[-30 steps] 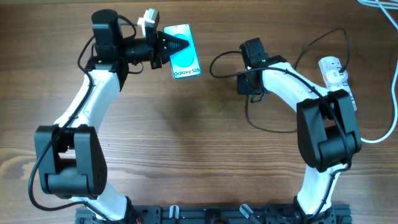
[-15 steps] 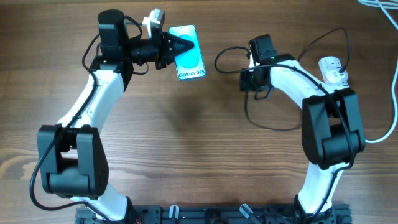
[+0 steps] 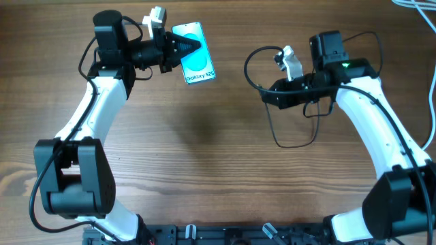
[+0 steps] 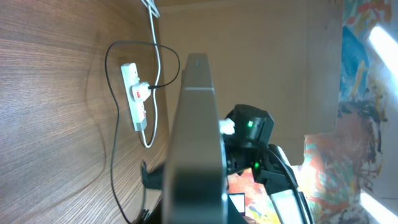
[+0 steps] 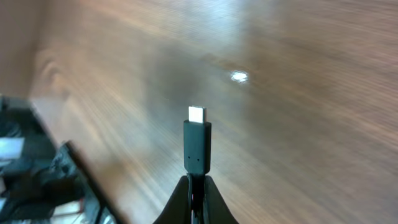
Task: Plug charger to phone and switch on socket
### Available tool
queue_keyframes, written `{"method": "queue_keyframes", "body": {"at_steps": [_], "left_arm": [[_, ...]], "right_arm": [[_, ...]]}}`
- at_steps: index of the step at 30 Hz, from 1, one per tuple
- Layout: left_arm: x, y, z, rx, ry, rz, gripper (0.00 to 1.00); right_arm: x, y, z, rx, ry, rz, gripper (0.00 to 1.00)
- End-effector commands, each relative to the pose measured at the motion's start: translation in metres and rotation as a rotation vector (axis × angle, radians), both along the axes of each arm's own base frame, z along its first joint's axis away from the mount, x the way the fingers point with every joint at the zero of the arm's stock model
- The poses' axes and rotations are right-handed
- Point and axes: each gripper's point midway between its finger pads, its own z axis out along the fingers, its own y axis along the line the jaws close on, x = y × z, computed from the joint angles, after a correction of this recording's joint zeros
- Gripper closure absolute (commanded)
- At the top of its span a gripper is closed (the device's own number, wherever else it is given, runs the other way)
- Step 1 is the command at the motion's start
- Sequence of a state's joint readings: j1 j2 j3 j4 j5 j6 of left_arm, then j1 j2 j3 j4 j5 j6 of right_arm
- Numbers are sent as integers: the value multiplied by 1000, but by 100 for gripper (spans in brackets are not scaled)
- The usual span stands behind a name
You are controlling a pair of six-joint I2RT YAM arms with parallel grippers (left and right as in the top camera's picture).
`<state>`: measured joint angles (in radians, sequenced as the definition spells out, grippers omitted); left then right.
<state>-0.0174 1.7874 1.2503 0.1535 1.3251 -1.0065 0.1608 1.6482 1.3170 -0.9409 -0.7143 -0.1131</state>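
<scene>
My left gripper (image 3: pixel 185 47) is shut on the phone (image 3: pixel 197 64), which has a teal screen and "Galaxy S25" text, and holds it above the table, just left of centre near the far edge. In the left wrist view the phone (image 4: pixel 199 137) shows edge-on between my jaws (image 4: pixel 186 208). My right gripper (image 3: pixel 266 96) points left toward the phone and is shut on the charger's dark connector (image 5: pixel 197 142), whose metal tip sticks out past the fingertips (image 5: pixel 197 182). The thin black cable (image 3: pixel 293 141) loops below the right arm. The socket (image 4: pixel 137 93) is hidden under the right arm in the overhead view.
A thick white cord (image 4: pixel 152 18) runs from the socket to the table's far edge and shows at the top right of the overhead view (image 3: pixel 415 13). The right arm (image 4: pixel 249 130) faces the phone. A black rail (image 3: pixel 225 235) lines the near edge.
The right arm has swung outward, and its gripper now points left toward the phone with the connector raised. The left gripper has shifted the phone slightly left.
</scene>
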Motion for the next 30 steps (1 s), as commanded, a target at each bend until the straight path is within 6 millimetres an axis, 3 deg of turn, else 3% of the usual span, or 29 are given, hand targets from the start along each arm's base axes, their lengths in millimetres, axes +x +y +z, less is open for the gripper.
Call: {"method": "queue_keyframes", "body": {"at_steps": [1,4,7,13,15,17,22,30], "left_arm": [[-4,6,44,17,-148,45,96],[-16,8,79,14,-195,87,96],[-29,11,97,15,-208,100,96],[-24,15,71,82,-97,177,96],[-24,11,62,117,-90,189,96],[-23,4,56,148,-95,201,96],[-21,0,43,225,-149,214,96],[-29,0,26,289,-162,181,96]], "right_arm": [[-26,30,45,267,-33,159,96],[-37,42,71,438,-16,209,96],[-44,48,90,556,-1,241,96],[-51,56,90,547,40,245,96],[-53,61,81,473,46,238,96],[-53,66,73,382,42,215,96],[-50,80,76,253,-22,144,96],[-64,99,77,179,-50,146,96]]}}
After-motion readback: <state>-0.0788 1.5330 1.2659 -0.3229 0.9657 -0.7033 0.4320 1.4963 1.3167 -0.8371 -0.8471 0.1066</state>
